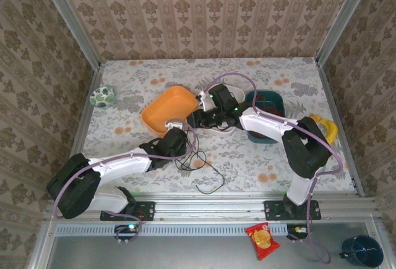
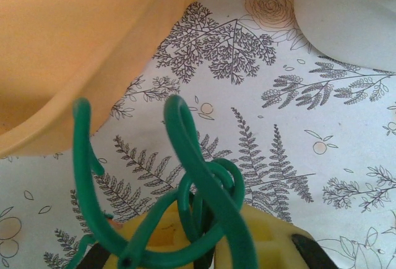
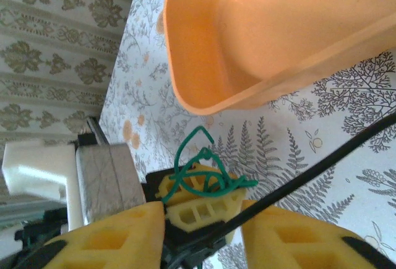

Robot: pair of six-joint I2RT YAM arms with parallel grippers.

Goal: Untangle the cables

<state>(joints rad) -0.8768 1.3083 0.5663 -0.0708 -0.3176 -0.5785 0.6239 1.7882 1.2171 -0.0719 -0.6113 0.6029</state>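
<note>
A thin dark green cable (image 2: 199,176) is knotted into small loops, and my left gripper (image 2: 210,247) is shut on it between its yellow fingers (image 2: 275,238). In the right wrist view the same green cable (image 3: 199,173) sits on top of the left gripper (image 3: 207,204). My right gripper (image 3: 204,244) stands open short of it, with a gap between its yellow fingers. A black cable (image 3: 322,161) runs diagonally through that gap. From above, both grippers, left (image 1: 177,138) and right (image 1: 197,119), meet beside the orange bowl, and loose black cables (image 1: 201,169) lie in loops in front of them.
The orange bowl (image 1: 167,105) lies just left of the grippers, its rim (image 2: 124,71) close to the green loops. A white dish (image 1: 220,129) sits under the right arm. A teal tub (image 1: 267,103), a yellow object (image 1: 329,128) and a small green bowl (image 1: 102,96) stand further off.
</note>
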